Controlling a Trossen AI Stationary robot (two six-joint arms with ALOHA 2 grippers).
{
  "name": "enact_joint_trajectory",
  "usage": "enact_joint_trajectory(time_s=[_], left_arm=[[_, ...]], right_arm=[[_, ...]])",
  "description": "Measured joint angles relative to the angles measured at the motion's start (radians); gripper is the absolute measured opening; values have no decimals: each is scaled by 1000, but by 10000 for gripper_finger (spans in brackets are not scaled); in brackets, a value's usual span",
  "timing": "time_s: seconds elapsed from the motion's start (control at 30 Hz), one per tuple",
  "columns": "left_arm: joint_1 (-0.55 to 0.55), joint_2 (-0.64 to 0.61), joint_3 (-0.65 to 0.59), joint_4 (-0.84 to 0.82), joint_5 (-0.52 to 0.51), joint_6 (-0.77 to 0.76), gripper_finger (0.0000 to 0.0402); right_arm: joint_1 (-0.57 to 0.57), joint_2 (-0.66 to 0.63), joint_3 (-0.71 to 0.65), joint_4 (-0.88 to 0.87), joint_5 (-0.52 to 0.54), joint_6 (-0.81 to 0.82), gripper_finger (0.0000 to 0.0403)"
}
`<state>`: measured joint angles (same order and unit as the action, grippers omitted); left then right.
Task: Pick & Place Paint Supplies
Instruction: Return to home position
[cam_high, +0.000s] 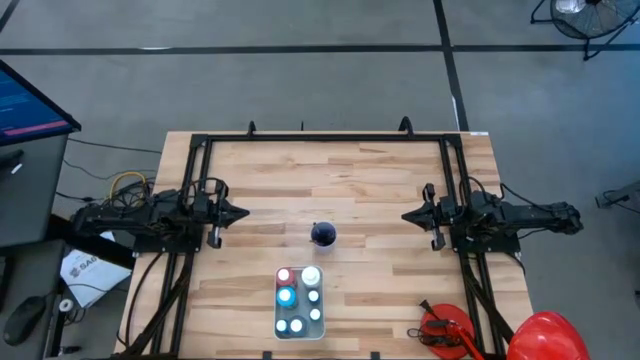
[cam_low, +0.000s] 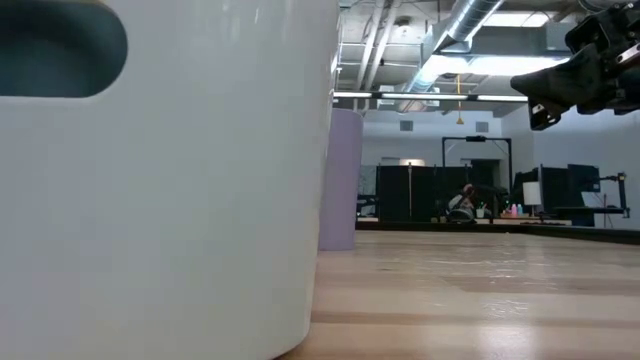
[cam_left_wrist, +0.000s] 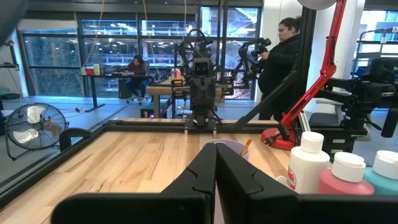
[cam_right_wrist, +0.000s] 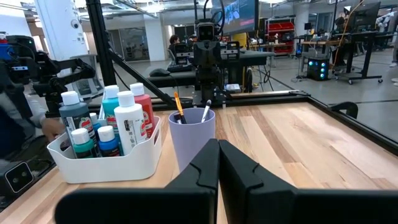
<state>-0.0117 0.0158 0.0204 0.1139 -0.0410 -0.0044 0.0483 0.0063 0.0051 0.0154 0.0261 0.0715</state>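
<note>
On wooden table (cam_high: 380, 190), concrete floor (cam_high: 300, 80) around: left gripper (cam_high: 240, 212), right gripper (cam_high: 408, 215), fingers (cam_left_wrist: 199, 177) together.

At table height, the white bin (cam_low: 160, 200) overran three picture edges and hid from us all but a strip of the violet cup (cam_low: 340, 180). The brushes (cam_right_wrist: 179, 107) in that cup were too small to tell from above. In the left wrist picture, the gripper hid the paint bottles (cam_left_wrist: 308, 165) from partway down.
</note>
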Motion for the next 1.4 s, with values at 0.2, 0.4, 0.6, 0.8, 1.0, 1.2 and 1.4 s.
enact_joint_trajectory(time_s=[0.2,0.4,0.6,0.8,1.0,1.2,1.4], left_arm=[[0,0,0,0,0,0,2],[0,0,0,0,0,0,2],[0,0,0,0,0,0,2],[0,0,0,0,0,0,2],[0,0,0,0,0,0,2],[-10,93,1,21,3,0,2],[-10,203,1,23,3,0,2]], right_arm=[[0,0,0,0,0,0,0],[0,0,0,0,0,0,0],[0,0,0,0,0,0,0],[0,0,0,0,0,0,0],[0,0,0,0,0,0,0],[0,0,0,0,0,0,0],[0,0,0,0,0,0,0]])
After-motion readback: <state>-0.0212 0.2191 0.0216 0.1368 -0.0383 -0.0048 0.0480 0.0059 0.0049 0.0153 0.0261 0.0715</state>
